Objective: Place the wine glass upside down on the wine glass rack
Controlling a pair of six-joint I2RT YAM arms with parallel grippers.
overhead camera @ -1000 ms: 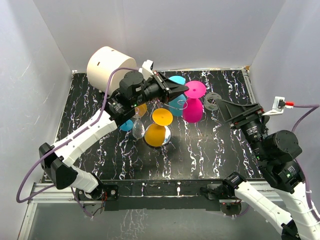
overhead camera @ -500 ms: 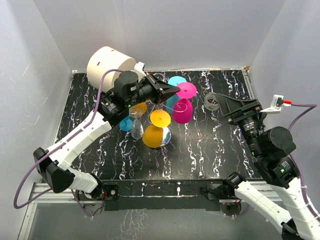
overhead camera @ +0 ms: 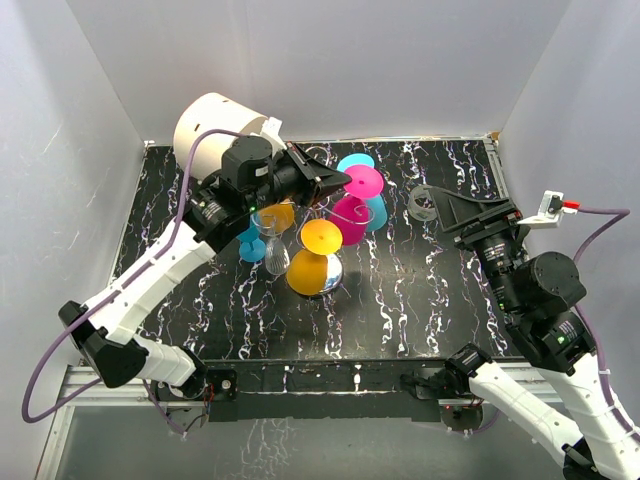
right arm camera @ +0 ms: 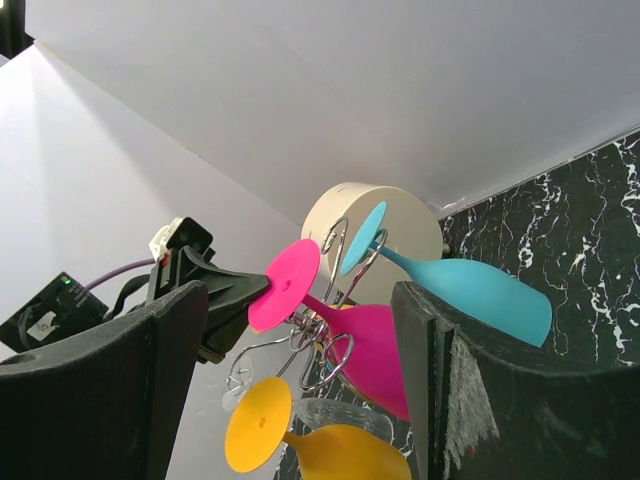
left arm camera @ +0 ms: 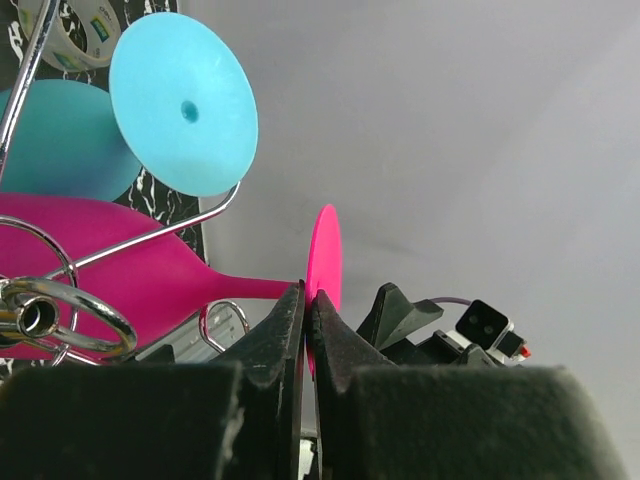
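Pink glass (overhead camera: 348,218) foot pinched in left end effector (overhead camera: 343,180), bowl at rack (left arm camera: 150,238) wires. Right end effector (overhead camera: 442,210) open, empty

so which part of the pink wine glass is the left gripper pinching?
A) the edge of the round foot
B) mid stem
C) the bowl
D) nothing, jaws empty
A: in the left wrist view the left gripper is shut on the rim of the flat foot of the pink wine glass, with the stem and bowl reaching away beyond the fingertips.
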